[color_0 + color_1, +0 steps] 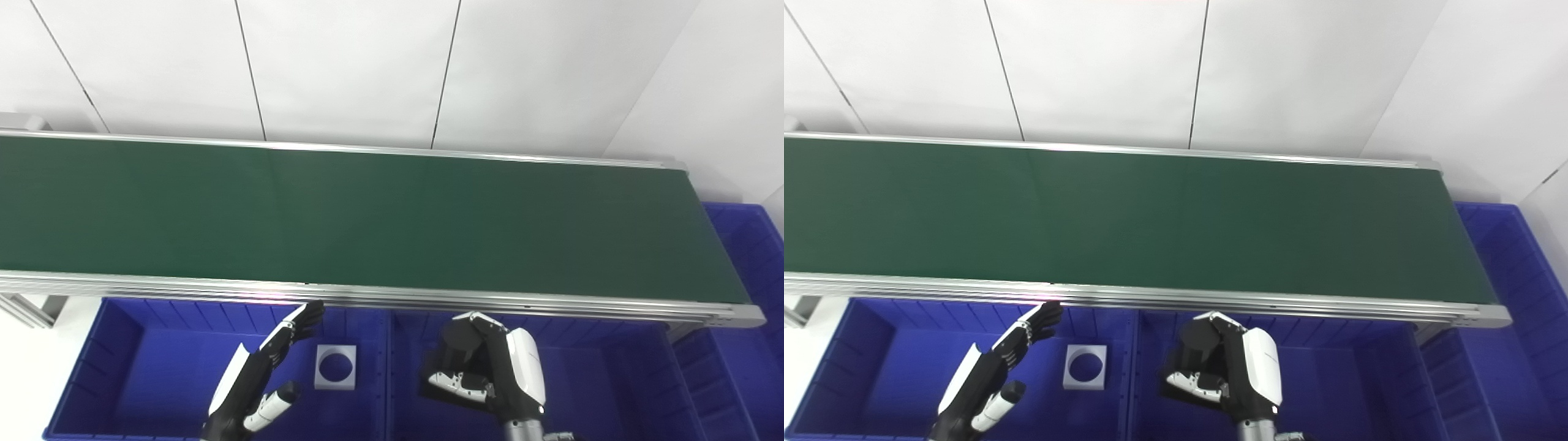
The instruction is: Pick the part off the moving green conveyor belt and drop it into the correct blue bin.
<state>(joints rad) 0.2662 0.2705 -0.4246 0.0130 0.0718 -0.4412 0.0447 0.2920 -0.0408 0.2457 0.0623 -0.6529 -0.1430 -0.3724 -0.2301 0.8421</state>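
The green conveyor belt (pixel 367 214) runs across the view with no part on it. My right hand (pixel 490 367) hovers over the right blue bin (pixel 612 392), just in front of the belt's near rail. Its fingers are curled on a flat black part (pixel 432 383) whose straight edge sticks out at the lower left. My left hand (pixel 263 367) is open over the left blue bin (pixel 153 367), fingers stretched up toward the rail. Right of that hand, a white square part with a round hole (pixel 335 366) lies on the left bin's floor.
A third blue bin (pixel 747 257) stands past the belt's right end. The silver near rail (pixel 392 297) overhangs the back edges of both front bins. A divider wall (pixel 388 367) separates the two front bins. White wall panels rise behind the belt.
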